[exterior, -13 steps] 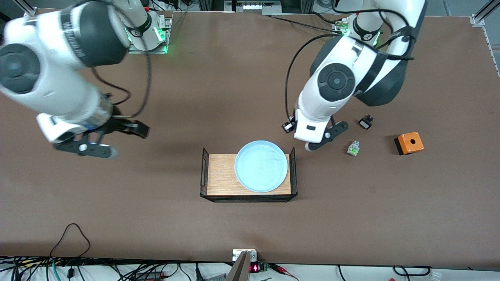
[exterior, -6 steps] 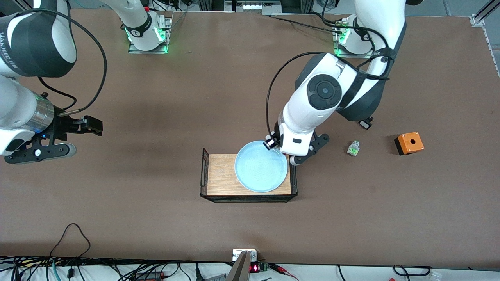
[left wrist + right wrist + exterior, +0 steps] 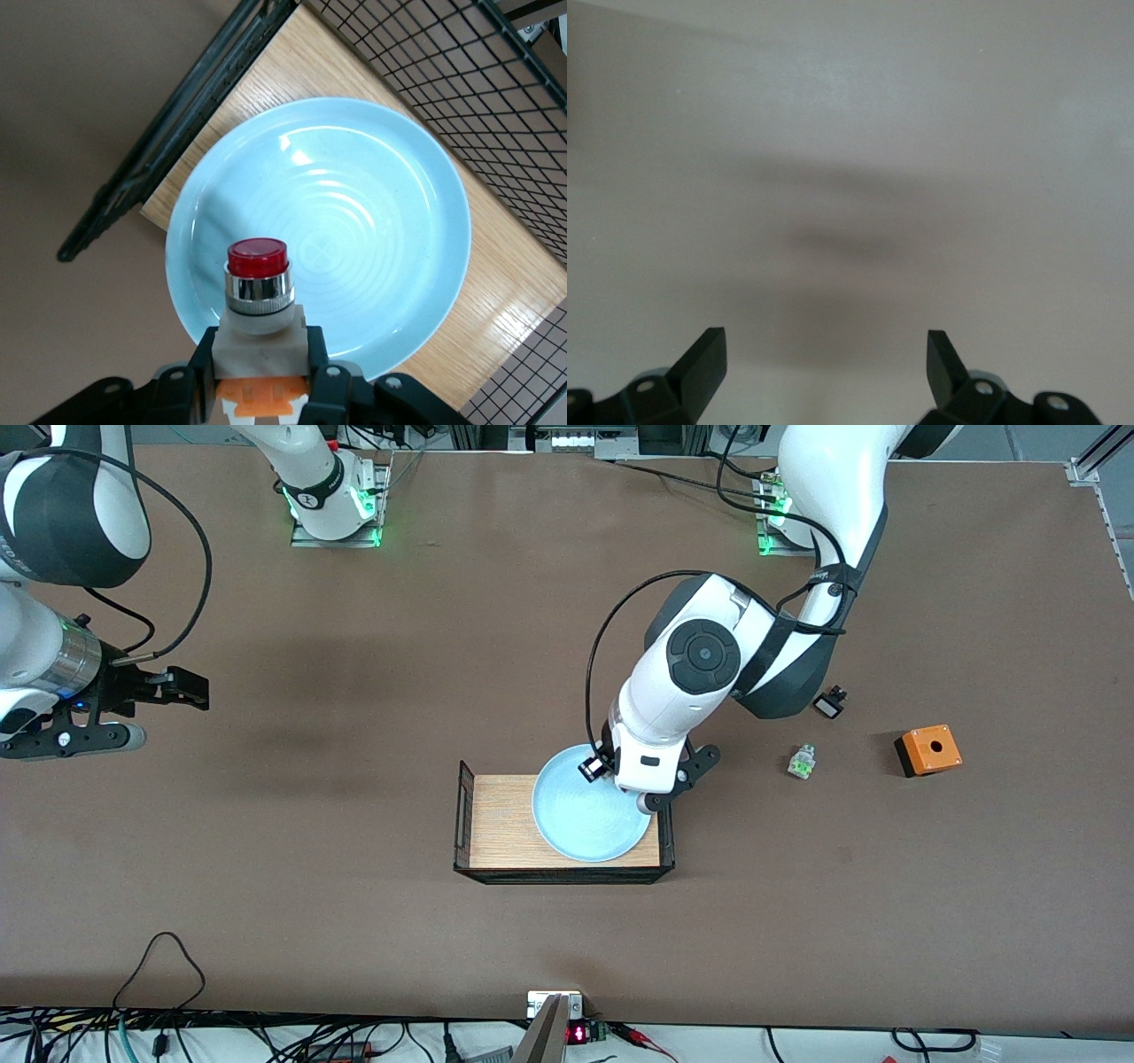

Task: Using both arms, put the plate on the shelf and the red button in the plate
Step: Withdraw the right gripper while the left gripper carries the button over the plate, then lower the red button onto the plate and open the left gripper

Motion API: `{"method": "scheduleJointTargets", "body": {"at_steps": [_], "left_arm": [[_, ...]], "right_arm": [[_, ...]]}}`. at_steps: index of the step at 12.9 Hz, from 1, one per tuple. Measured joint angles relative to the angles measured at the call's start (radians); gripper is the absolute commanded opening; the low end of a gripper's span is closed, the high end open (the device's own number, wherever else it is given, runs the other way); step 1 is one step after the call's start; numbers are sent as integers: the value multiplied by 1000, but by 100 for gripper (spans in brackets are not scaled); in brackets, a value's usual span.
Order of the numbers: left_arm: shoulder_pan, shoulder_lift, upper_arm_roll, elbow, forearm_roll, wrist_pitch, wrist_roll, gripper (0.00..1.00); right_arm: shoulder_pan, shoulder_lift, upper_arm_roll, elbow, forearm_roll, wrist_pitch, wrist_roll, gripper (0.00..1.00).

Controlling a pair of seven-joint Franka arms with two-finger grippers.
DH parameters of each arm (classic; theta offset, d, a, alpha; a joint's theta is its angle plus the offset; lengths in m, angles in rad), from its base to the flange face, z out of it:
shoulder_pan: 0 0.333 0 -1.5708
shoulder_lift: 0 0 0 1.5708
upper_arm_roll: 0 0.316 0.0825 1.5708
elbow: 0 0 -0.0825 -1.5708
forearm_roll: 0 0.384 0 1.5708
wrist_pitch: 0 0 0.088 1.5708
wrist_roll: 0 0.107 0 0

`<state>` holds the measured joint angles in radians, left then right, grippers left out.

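Left end effector (image 3: 260, 390) gripping red button (image 3: 258, 297)

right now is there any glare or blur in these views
Left wrist view: sharp, with white glare streaks on the plate and the wooden tray, and a highlight on the red button. Right wrist view: bare tabletop with soft, smeared shadows. Front view: crisp, with faint arm shadows on the table.

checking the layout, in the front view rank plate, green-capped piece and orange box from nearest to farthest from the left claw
The left claw holds the red button over the plate.
1. plate: right under the claw, in the wooden tray.
2. green-capped piece: on the table toward the left arm's end.
3. orange box: farther out toward that end.
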<state>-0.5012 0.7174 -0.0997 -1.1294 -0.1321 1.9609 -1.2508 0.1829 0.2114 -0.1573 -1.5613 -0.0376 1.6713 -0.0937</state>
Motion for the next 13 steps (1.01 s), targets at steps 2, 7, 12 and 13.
{"method": "scheduleJointTargets", "body": {"at_steps": [2,7,12,13], "left_arm": [[1,4,9,2,0,0,0,20],[0,36,28,3,0,36,0,19],[-7,62,32,3,0,46,-3,50],[-12,67,36,3,0,47,-3,100]], "right_arm": [[-13,-3,0,-17,1,36,2,100],[-61,-35,0,25,13,31,2,100],[-70,-32,13,26,21,17,2,100],[-70,-28,15,26,24,22,3,100]]}}
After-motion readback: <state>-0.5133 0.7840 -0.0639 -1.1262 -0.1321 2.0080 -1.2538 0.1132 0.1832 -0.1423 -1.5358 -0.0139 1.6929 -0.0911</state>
